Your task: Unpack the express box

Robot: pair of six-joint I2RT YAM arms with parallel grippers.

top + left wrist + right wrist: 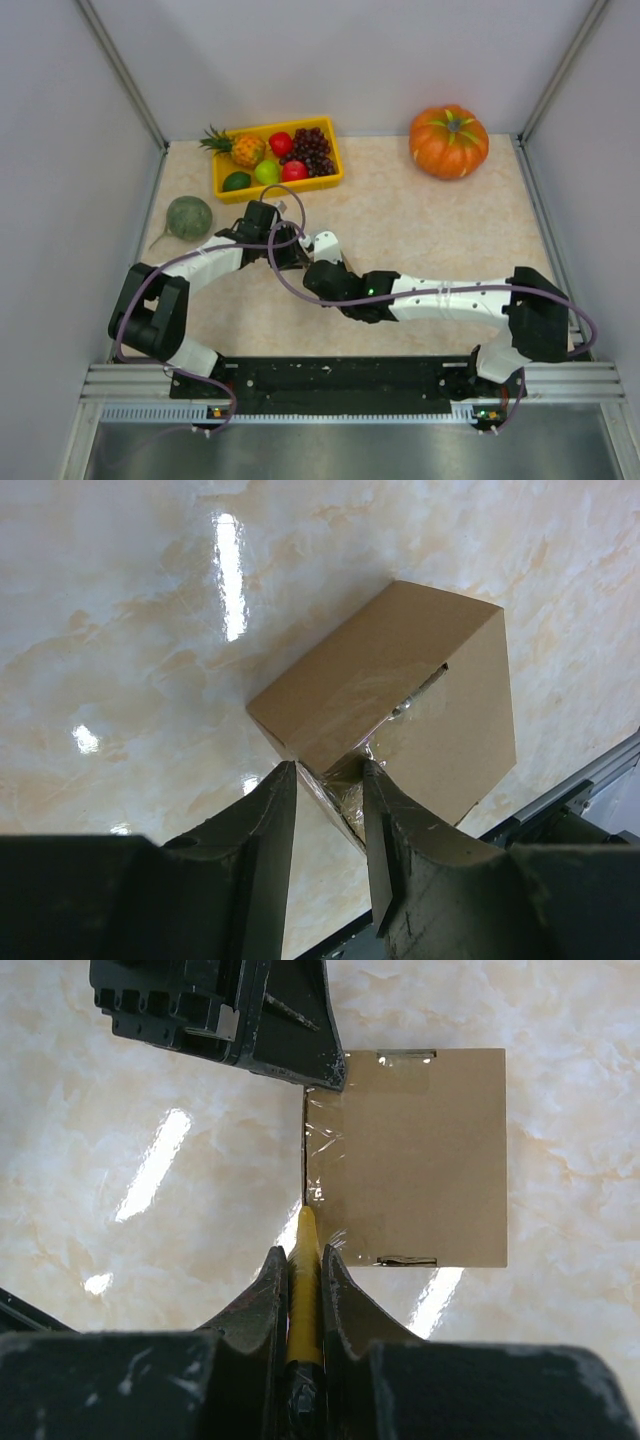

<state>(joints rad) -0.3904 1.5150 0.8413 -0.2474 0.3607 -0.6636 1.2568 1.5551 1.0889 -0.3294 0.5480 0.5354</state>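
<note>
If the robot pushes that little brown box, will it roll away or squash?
Probably not roll: the box has flat sides. It would likely slide, since the table looks shiny. Cardboard may dent if squeezed hard.

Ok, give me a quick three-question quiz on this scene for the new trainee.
1. True or false: the box already has its lid open.
2. What does the right gripper hold? A) a yellow tool B) a grape C) nothing
3. Fill in: the left gripper pinches the box at one ____.

Key: 1 false, it lies closed under clear tape. 2 A, with the tip at the taped edge. 3 corner.
</note>
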